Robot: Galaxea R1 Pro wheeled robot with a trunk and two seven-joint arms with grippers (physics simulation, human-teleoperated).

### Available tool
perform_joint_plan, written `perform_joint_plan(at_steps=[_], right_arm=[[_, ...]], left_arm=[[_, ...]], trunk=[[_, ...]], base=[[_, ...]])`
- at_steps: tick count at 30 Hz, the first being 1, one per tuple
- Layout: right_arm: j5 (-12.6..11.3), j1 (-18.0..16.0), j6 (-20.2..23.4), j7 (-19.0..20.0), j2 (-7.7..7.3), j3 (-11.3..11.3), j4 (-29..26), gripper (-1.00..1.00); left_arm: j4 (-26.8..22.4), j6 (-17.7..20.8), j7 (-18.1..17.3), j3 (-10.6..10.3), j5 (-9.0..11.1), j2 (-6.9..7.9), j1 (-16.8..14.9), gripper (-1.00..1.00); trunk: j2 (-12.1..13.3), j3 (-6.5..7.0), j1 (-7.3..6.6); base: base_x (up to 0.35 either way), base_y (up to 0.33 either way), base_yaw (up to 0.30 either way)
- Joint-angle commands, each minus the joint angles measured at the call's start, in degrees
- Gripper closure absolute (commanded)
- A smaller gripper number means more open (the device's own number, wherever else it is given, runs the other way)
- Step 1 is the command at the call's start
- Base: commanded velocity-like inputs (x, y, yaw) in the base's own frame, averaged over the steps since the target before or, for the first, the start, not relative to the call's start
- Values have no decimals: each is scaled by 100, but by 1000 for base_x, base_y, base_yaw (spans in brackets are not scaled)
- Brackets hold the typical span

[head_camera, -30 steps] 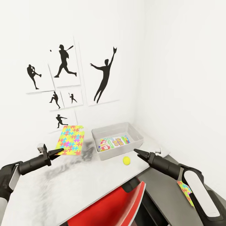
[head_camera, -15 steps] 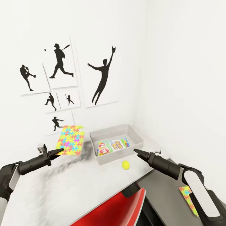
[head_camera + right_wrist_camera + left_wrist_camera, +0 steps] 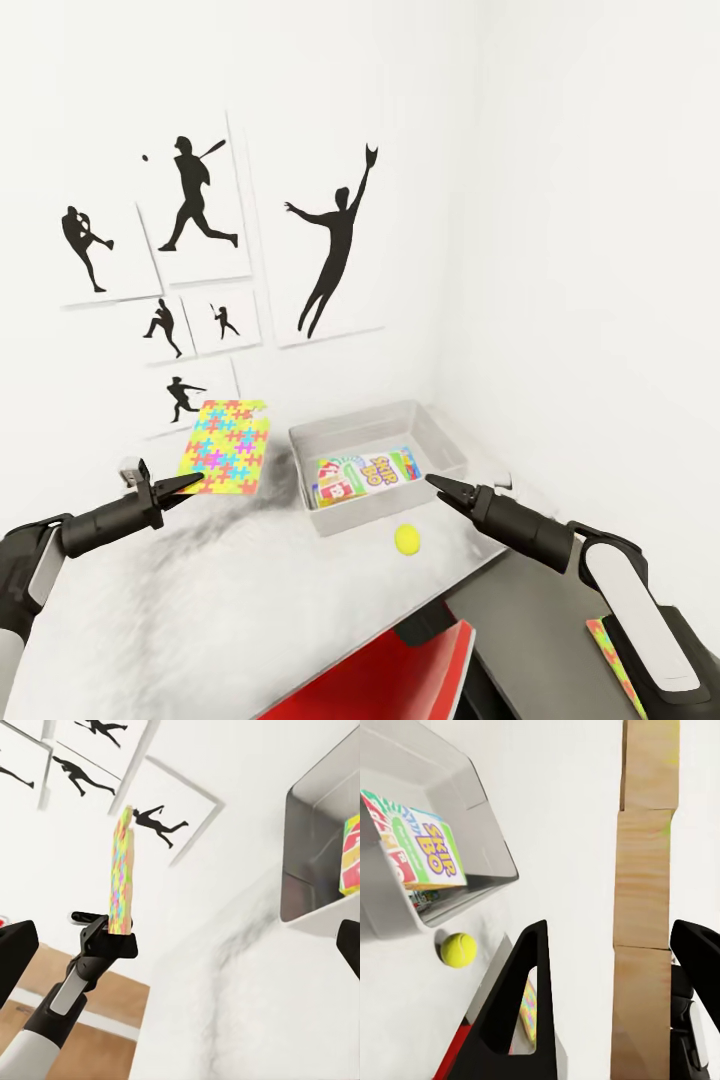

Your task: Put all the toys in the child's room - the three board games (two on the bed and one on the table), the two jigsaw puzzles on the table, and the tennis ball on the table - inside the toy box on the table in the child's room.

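Jigsaw puzzle (image 3: 225,447) is pinched by its near edge in the left gripper (image 3: 190,482) and stands up on edge above the table (image 3: 250,600); the right wrist view shows it thin and upright in the fingers. Judged light and stiff enough to hold its shape, but a thin edge pinch could let it pivot or slip; a hold deeper in from the edge would be steadier.

Right gripper (image 3: 440,483) is empty, fingers spread, per its wrist view. Just beyond and below its tip sits the toy box (image 3: 440,440), with a board game (image 3: 365,470) inside. Print on it reads "SKIP BO".

Tennis ball (image 3: 406,539) lies on the table just below the right gripper, near the box's front wall; it looks round, light and liable to roll. A second puzzle (image 3: 620,660) lies on the lower dark cabinet (image 3: 540,640) beside the right forearm.
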Motion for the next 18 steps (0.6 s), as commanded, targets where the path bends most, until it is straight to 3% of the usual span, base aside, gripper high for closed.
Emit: perform_joint_plan(at_steps=[1, 9, 18], right_arm=[[26, -5, 11, 31, -3, 1, 0, -100], [26, -5, 11, 31, -9, 1, 3, -100], [26, -5, 11, 31, -12, 1, 0, -100]], left_arm=[[1, 58, -13, 1, 7, -1, -6, 100], [1, 57, -13, 1, 7, -3, -6, 100], [1, 55, -13, -3, 7, -3, -6, 100]], trunk=[[-13, -14, 5], [-13, -29, 5], [-13, -31, 5]], base=[[97, 0, 227], [77, 0, 228], [53, 0, 28]])
